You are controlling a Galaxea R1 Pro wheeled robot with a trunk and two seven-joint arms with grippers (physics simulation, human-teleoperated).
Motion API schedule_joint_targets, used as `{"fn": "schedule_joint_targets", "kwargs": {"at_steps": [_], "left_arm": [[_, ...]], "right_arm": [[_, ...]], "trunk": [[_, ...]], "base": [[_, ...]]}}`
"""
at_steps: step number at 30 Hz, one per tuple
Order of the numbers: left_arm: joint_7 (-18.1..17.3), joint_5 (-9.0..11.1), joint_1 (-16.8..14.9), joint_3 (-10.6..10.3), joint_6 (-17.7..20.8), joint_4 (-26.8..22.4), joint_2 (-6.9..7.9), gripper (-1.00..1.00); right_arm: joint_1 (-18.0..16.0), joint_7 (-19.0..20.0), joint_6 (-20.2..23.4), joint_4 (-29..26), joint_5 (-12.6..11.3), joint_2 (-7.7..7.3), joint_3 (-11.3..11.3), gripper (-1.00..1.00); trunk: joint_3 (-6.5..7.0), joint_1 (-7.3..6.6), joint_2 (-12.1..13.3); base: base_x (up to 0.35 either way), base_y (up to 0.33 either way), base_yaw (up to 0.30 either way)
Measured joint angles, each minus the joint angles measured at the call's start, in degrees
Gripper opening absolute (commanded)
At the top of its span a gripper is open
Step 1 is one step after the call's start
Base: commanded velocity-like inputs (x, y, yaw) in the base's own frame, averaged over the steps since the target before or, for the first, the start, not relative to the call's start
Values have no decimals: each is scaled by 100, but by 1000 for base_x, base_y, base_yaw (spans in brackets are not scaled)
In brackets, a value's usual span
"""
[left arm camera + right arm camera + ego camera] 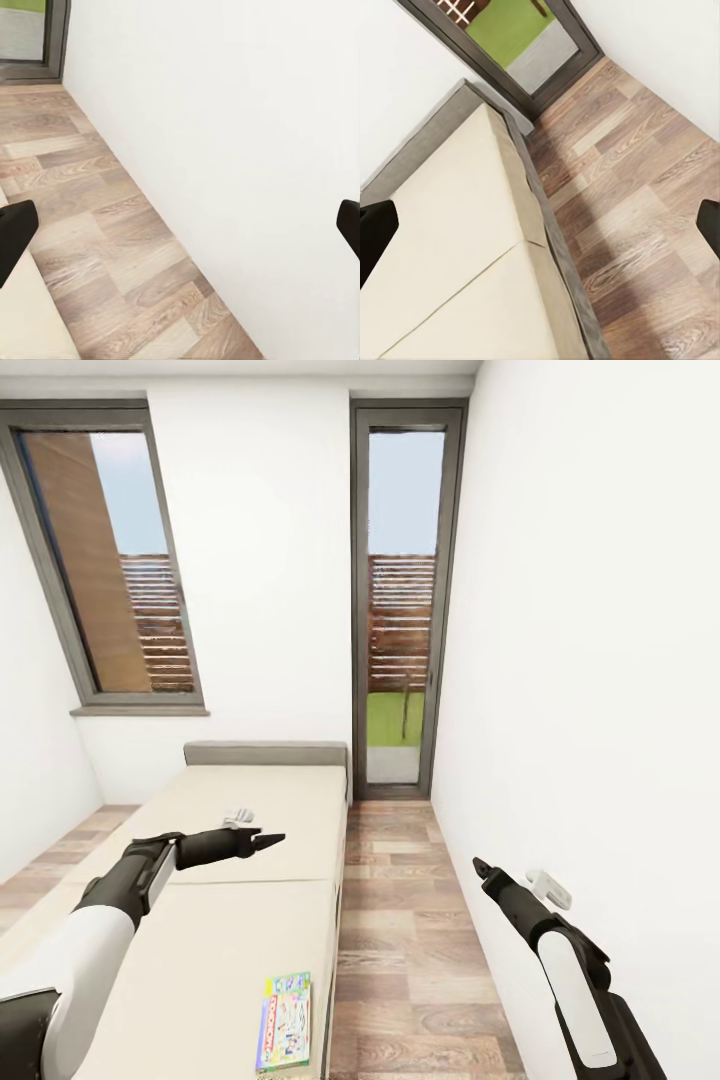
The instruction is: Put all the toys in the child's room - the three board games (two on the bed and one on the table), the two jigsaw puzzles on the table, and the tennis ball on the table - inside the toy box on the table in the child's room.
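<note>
Nearby, a board game (284, 1022) lies at the bed (230, 920) edge.

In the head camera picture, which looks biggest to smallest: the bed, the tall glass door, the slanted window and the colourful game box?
1. bed
2. and 3. slanted window and glass door: too alike to rank.
4. board game, smallest though it lies nearest the camera.

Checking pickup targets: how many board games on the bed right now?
1. A board game lies flat on the bed at its near right edge, by the floor. Another may lie outside the head view.
</note>
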Motion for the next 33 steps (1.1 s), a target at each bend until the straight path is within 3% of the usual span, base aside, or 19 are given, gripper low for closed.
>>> {"fn": "schedule_joint_targets", "kwargs": {"at_steps": [5, 11, 18, 22, 27, 33], "left_arm": [[346, 0, -1, 1, 84, 0, -33, 100], [1245, -1, -1, 2, 114, 1, -130, 100], [1880, -6, 1, 1, 262, 0, -305, 100], [2544, -7, -2, 2, 315, 0, -407, 100], [3546, 1, 1, 3, 331, 0, -594, 100], [4291, 3, 2, 5, 335, 4, -806, 100]], "right_arm": [[0, -4, 0, 13, 0, 1, 1, 100], [-8, -15, 1, 148, 1, 1, 6, 100], [-42, -22, -6, 643, 35, -5, 4, 100], [-56, -36, -7, 771, 346, 8, -2, 100], [-61, -57, -10, 815, 1016, 73, -20, 100], [-80, -68, -9, 871, 1255, 94, -19, 100]], "trunk": [[-47, 0, 0], [-103, 0, 0], [-169, 0, 0], [-206, 0, 0], [-253, 0, 0], [-304, -1, 4]], "base": [[0, 0, 0], [0, 0, 0], [0, 0, 44], [0, 0, 82], [0, 0, 88], [0, 0, 90]]}}
